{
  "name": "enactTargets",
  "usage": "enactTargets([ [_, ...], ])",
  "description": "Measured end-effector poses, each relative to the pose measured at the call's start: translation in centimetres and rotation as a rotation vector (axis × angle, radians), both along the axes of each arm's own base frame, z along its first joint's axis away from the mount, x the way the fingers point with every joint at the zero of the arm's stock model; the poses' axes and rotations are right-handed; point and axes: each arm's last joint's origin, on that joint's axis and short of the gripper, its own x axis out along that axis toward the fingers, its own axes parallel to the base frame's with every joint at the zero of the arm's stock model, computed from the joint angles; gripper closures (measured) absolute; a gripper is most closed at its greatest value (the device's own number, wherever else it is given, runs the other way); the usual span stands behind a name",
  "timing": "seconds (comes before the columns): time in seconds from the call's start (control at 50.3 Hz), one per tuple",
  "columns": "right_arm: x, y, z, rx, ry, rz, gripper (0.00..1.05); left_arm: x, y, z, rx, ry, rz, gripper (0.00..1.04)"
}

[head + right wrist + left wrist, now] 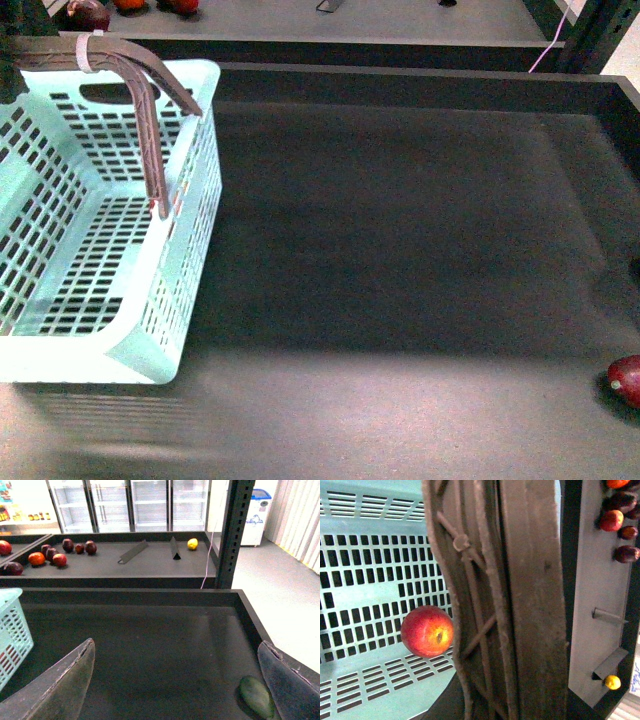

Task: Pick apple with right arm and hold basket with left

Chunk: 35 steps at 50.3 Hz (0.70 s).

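Apple (427,631) lies loose on basket (190,200) floor, beside the handles (470,605). Right claw (176,650) spread, empty, over bare table (400,250), well apart. Left claw's grip: closed on the handles. Risk: a slack hold tilts the basket and the apple rolls. Right claw may grab the nearby greenish fruit (257,697) instead.

We see the basket (195,230) in smooth, faintly glossy plastic, its handles (152,140) matt and rough-grained, the apple (427,631) with shiny smooth skin, and the shelf floor (400,260) dull and matt.
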Motion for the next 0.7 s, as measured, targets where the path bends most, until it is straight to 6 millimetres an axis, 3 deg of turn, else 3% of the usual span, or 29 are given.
enactTargets([
  [0.358,0.0,0.0,0.0,0.000,0.000,0.000,0.09,0.2,0.6,-0.5,0.021,0.013,-0.006,0.89],
  [0.417,0.0,0.0,0.0,0.000,0.000,0.000,0.09,0.2,0.5,-0.5,0.016,0.011,-0.013,0.82],
  [0.556,0.0,0.0,0.0,0.000,0.000,0.000,0.09,0.1,0.0,-0.3,0.013,0.007,-0.026,0.53],
  [0.696,0.0,0.0,0.0,0.000,0.000,0.000,0.09,-0.2,0.0,0.7,0.014,-0.006,-0.020,0.34],
])
